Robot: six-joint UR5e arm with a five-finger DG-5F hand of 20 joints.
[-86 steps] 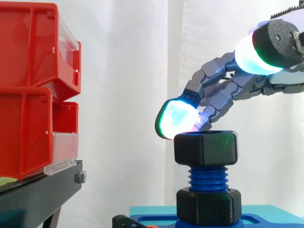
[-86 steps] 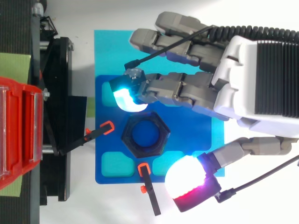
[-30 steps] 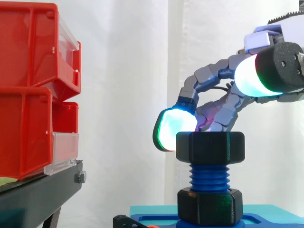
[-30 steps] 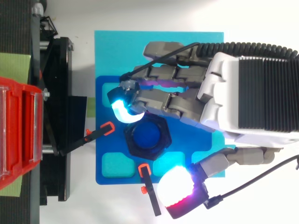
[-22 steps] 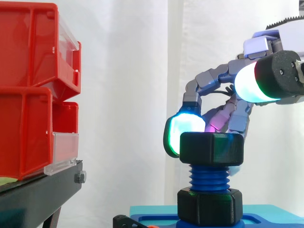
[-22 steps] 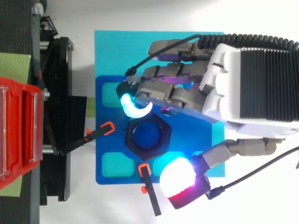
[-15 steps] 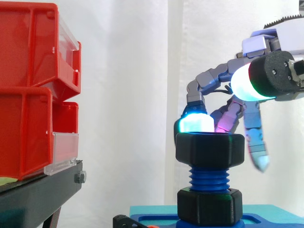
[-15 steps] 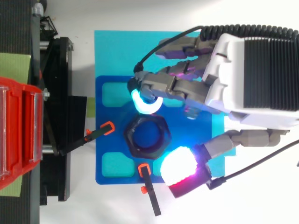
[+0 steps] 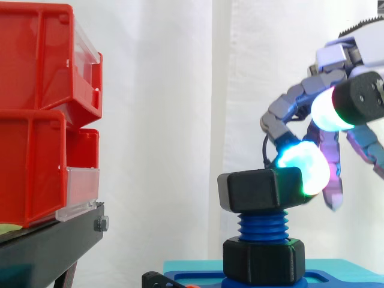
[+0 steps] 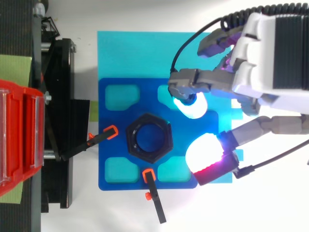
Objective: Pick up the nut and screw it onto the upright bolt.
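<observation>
While nut (image 10: pixel 148 137) sits atop bolt (image 9: pixel 262 225), hand (image 10: pixel 275 53) just beside, fingers (image 10: pixel 203 87) loose, w/ nothing held.

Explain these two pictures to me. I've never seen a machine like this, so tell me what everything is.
This is a robot arm ending in a mechanical hand with fingers and a thumb. The glowing fingertips are part of it. One picture is taken from the side, at about table height; the other looks straight down on the same scene. On a blue base plate stands an upright blue bolt. A black lower nut sits at its foot and a black upper nut sits on its top. The job is to screw that upper nut on. The hand hangs just to the right of it, fingers loosely bent, holding nothing; from above you can see a gap between them. On the left are red bins on a black stand.
</observation>
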